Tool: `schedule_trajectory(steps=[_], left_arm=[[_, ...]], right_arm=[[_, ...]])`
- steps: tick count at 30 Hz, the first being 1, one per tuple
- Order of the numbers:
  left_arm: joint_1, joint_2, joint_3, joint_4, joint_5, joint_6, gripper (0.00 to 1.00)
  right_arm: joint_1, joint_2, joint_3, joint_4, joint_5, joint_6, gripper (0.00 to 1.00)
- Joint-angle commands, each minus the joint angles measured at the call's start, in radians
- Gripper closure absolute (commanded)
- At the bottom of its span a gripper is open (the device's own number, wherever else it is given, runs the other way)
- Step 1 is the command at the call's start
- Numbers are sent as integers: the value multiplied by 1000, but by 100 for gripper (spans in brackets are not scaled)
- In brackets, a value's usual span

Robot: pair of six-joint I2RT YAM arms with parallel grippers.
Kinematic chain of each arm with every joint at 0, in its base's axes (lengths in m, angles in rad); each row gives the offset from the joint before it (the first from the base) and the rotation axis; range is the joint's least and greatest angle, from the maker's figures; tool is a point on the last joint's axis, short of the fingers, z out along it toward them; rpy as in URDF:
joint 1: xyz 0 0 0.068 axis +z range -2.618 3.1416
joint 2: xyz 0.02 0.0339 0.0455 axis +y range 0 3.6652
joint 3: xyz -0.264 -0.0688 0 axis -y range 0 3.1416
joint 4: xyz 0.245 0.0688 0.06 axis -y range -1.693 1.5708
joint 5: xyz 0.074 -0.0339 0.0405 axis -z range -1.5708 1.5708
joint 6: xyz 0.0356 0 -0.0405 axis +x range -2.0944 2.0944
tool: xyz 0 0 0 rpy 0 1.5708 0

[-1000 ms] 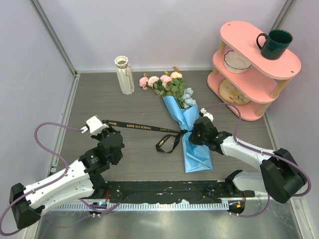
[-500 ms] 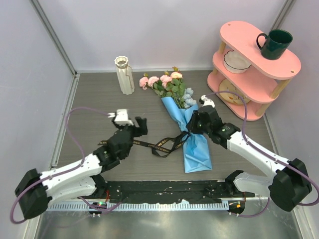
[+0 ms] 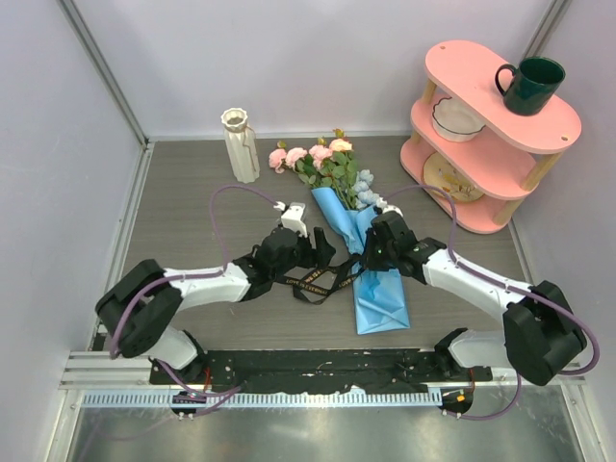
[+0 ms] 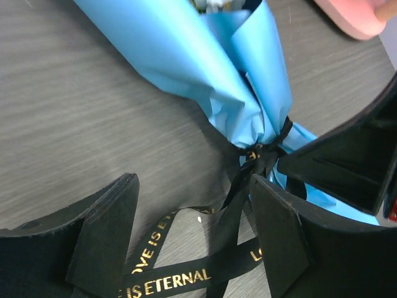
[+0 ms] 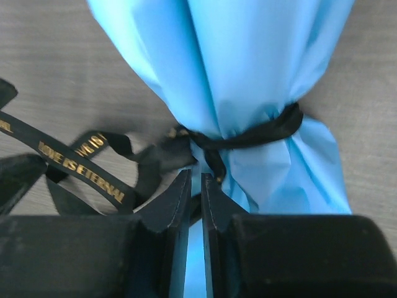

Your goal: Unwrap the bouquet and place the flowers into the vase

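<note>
Left hand (image 4: 193, 214) has dropped the ribbon (image 4: 167, 276), now spread apart just short of the bouquet (image 4: 186, 68) knot (image 4: 263, 149); right hand (image 5: 195, 186) nearly together, grip unclear; knot still tied.

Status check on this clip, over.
Left arm: jaws open astride loose ribbon. Right arm: jaws near-closed at knot, grip unclear. Bouquet tied; no flowers in vase.

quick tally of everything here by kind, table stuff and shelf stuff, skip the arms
vase: 1
bouquet: 1
shelf: 1
mug: 1
bowl: 1
plate: 1
total: 6
</note>
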Motion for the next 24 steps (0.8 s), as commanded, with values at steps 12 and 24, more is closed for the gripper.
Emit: schedule_trajectory(steps=[12,24], left_arm=[[66,123,4,178,195,-118,25],[66,149,15,188,233,-116,25]], right_arm=[[24,-103,-31,38,5,45,77],[41,41,4,102,10,67,54]])
